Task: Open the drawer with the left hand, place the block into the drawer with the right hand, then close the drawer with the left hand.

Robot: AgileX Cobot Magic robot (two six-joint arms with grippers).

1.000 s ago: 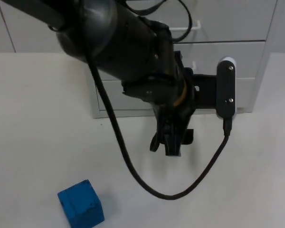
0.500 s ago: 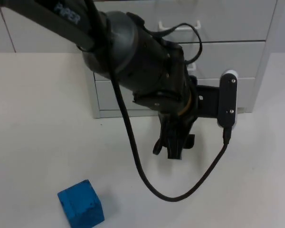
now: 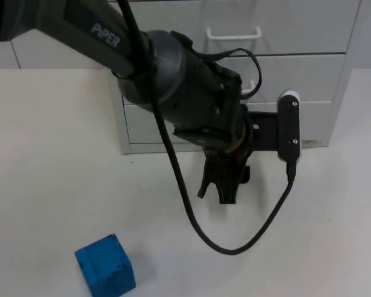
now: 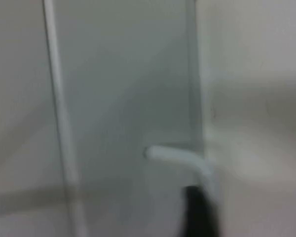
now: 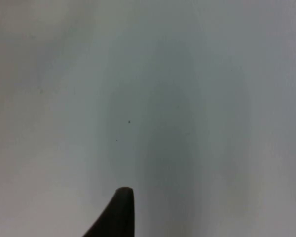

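Meanwhile, the left gripper (image 3: 222,189) hung just in front of the grey drawer unit (image 3: 297,74), its fingers pointing down at the white counter (image 3: 49,154); whether they were spread could not be told. Its wrist view showed a white drawer handle (image 4: 180,157) close by. A blue block (image 3: 105,265) lay on the counter, well apart from the drawers.

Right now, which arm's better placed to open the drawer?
Left. Its end effector hangs just in front of the drawer unit, and its wrist view looks onto a white handle close by. The blue block sits apart on the table.
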